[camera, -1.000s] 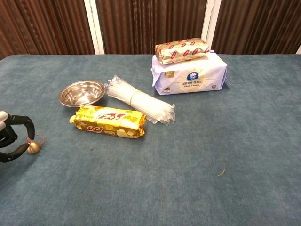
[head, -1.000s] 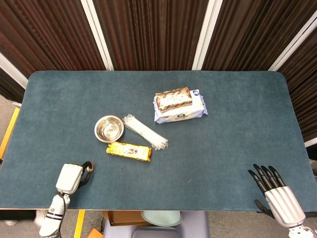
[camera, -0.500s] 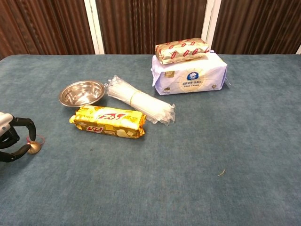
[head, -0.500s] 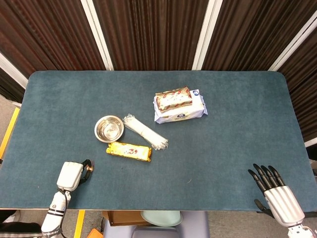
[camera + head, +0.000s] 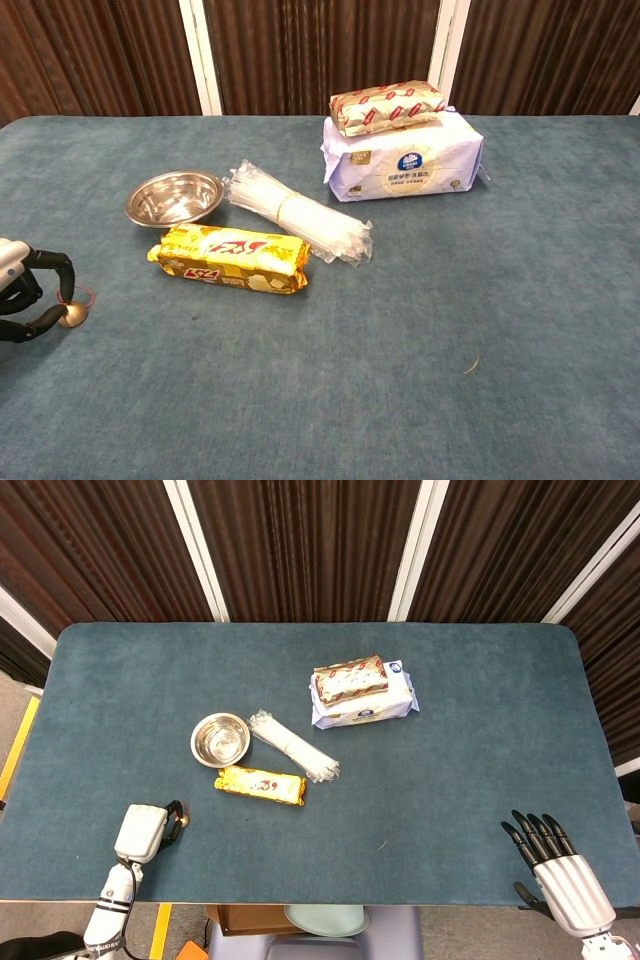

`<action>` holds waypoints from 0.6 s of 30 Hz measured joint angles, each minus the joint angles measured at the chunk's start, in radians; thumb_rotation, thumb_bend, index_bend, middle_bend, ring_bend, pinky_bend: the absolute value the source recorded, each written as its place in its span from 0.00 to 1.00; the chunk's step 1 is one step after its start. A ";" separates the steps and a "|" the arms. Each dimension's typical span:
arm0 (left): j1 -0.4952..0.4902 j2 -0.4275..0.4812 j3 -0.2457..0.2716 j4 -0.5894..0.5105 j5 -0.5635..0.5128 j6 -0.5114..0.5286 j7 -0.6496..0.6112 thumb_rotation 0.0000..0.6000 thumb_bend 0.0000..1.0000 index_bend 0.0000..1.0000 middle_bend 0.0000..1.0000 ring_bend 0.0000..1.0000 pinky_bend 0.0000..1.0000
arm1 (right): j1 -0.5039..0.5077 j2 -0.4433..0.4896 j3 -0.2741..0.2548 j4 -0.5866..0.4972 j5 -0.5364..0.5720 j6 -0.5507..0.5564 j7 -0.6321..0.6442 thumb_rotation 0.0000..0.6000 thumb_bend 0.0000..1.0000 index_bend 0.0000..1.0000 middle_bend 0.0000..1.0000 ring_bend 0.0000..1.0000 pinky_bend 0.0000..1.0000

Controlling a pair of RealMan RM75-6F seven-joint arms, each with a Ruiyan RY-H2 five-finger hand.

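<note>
Left hand point(image 5: 25, 295): at the table's point(image 5: 450, 780) front-left corner, fingers curled around a small gold bell point(image 5: 71, 316) with red cord; bell seems to rest on the cloth, apparently not lifted.
Yellow biscuit pack point(image 5: 230, 258): red lettering, unreadable.
Tissue pack point(image 5: 405, 160): blue logo, print too small.
Right hand point(image 5: 560, 875): front-right corner, fingers straight, holding nothing.

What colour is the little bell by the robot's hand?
Gold bell, with a red loop; clearest in the chest view.
</note>
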 measured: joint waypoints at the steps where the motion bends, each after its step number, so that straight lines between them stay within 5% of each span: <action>1: -0.001 0.000 0.001 0.000 -0.002 -0.001 -0.001 1.00 0.42 0.56 1.00 1.00 1.00 | 0.000 0.000 0.000 0.000 0.000 0.001 0.000 1.00 0.36 0.00 0.00 0.00 0.00; 18: -0.010 0.001 0.012 0.006 -0.013 0.005 0.002 1.00 0.42 0.71 1.00 1.00 1.00 | -0.001 0.000 -0.002 0.000 0.000 0.002 0.000 1.00 0.36 0.00 0.00 0.00 0.00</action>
